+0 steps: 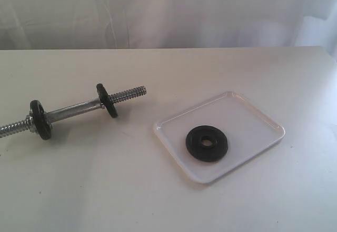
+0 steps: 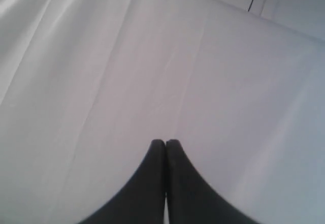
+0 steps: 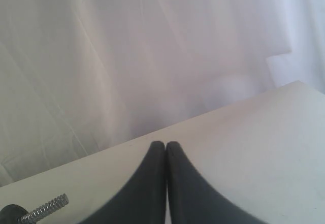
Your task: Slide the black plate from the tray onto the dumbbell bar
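The black plate (image 1: 207, 143) lies flat in the middle of the white tray (image 1: 253, 116), right of centre in the exterior view. The dumbbell bar (image 1: 73, 109) rests on the table at the left, carrying two small black discs, its bare threaded end pointing toward the tray. That threaded end (image 3: 44, 209) also shows low in the right wrist view. Neither arm appears in the exterior view. My left gripper (image 2: 165, 142) is shut on nothing, facing pale fabric. My right gripper (image 3: 165, 144) is shut on nothing, above the table.
A white curtain (image 1: 168, 11) hangs behind the pale table (image 1: 168, 200). The table's far edge and right corner (image 3: 299, 84) show in the right wrist view.
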